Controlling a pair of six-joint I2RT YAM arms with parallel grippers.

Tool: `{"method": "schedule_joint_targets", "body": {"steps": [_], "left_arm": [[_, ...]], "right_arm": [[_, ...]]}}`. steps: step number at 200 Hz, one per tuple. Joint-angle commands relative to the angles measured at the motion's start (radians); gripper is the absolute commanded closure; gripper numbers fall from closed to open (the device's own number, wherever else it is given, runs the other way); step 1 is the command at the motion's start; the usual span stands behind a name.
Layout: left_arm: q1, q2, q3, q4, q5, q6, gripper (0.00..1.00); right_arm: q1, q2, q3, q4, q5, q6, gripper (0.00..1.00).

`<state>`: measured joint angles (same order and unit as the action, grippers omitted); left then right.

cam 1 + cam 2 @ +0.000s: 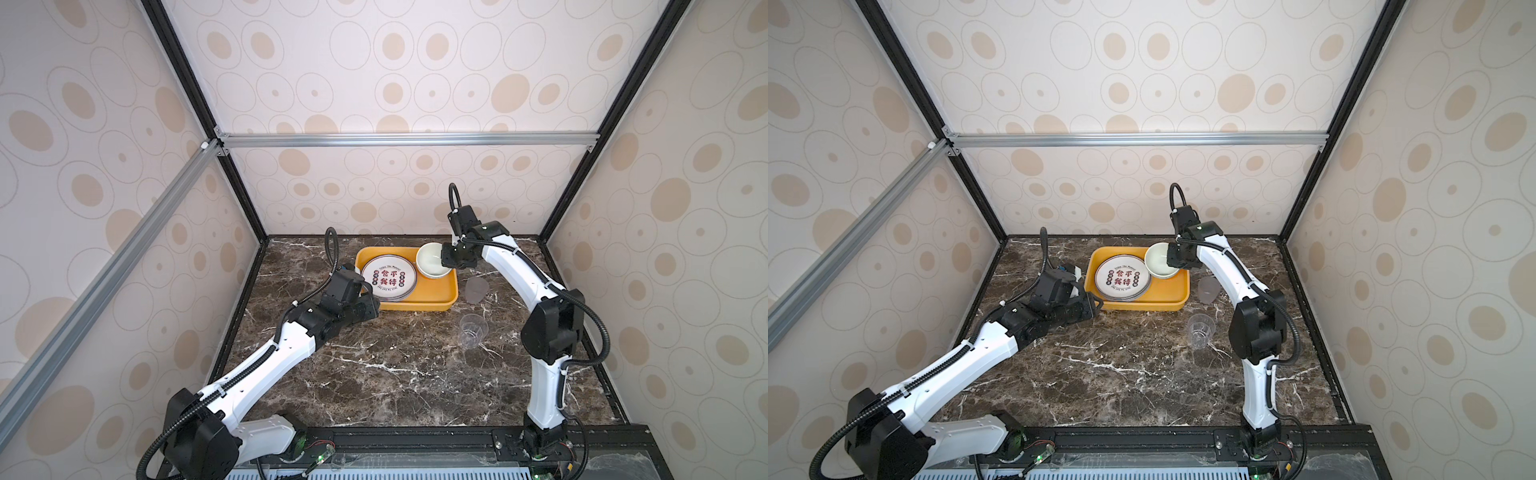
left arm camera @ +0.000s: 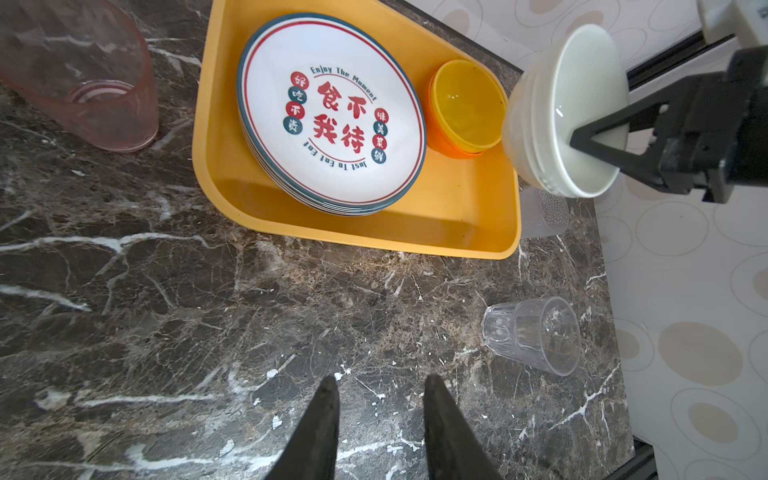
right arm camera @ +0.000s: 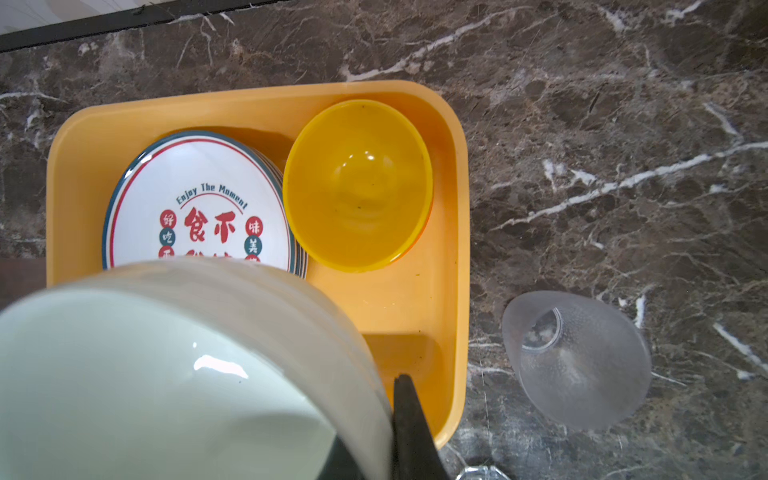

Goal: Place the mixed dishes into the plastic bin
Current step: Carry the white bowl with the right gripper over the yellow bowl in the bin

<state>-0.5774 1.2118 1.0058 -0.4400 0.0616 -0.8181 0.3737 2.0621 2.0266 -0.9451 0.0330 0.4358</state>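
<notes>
Cream bowls (image 1: 434, 260), nested, rim pinched by right gripper (image 1: 448, 261), hang tilted over yellow bin (image 1: 415, 306), frame centre. Level them, lower onto yellow bowl (image 3: 357, 183), then release. Left gripper (image 2: 380, 395) parted, empty.

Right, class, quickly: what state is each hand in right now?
Left hand: open, holding nothing.
Right hand: closed on the rim of the cream bowl.
</notes>
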Motion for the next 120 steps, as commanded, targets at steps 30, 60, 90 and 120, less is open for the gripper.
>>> {"method": "schedule_joint_targets", "body": {"steps": [30, 60, 90, 120], "left_arm": [[0.016, -0.037, -0.021, -0.032, -0.026, -0.027, 0.65], [0.023, -0.04, -0.026, -0.037, -0.025, -0.024, 0.65], [0.03, -0.035, -0.032, -0.033, -0.019, -0.023, 0.65], [0.034, -0.025, -0.038, -0.025, -0.008, -0.023, 0.66]], "right_arm": [[-0.025, 0.159, 0.227, -0.08, 0.058, -0.012, 0.96], [-0.031, 0.229, 0.325, -0.099, 0.085, -0.015, 0.96], [-0.036, 0.274, 0.376, -0.105, 0.103, -0.018, 0.96], [-0.039, 0.308, 0.419, -0.116, 0.117, -0.022, 0.96]]}}
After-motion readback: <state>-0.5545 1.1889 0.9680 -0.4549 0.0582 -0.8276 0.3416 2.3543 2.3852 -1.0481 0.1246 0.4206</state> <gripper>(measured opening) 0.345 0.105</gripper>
